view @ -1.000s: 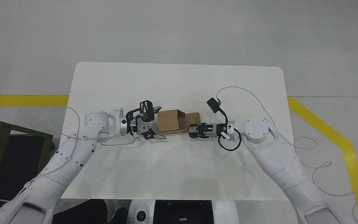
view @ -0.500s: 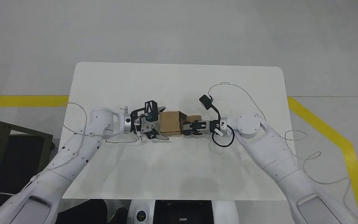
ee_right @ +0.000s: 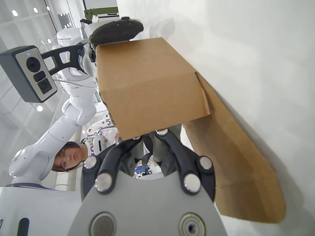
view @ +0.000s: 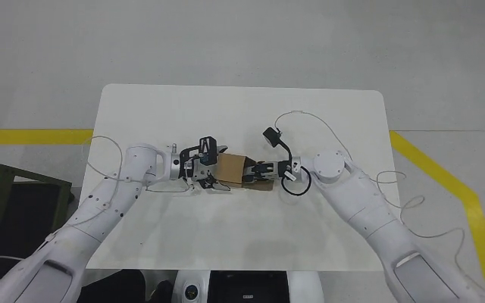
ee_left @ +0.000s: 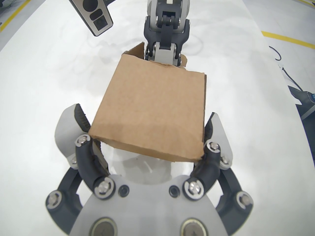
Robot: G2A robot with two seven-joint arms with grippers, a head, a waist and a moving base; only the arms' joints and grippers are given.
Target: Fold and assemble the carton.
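One carton, two grippers, one worktop. Nearest along the line, the left gripper (ee_left: 144, 115) is sitting with its jaws spread wide, straddling the carton's near end, and the end's corners are just touching them. The carton (ee_left: 150, 109) is held in the air over the middle of the worktop (ee_left: 49, 79), between the two grippers. With its flaps out, its long axis is running left to right, from one gripper to the other. Its open end is pointing at the right gripper (ee_left: 165, 55). One long flap (ee_right: 236, 163) is trailing from that end, sticking out above the worktop. Farthest off, the right gripper is poking into the opening under the top panel, with its jaws together.
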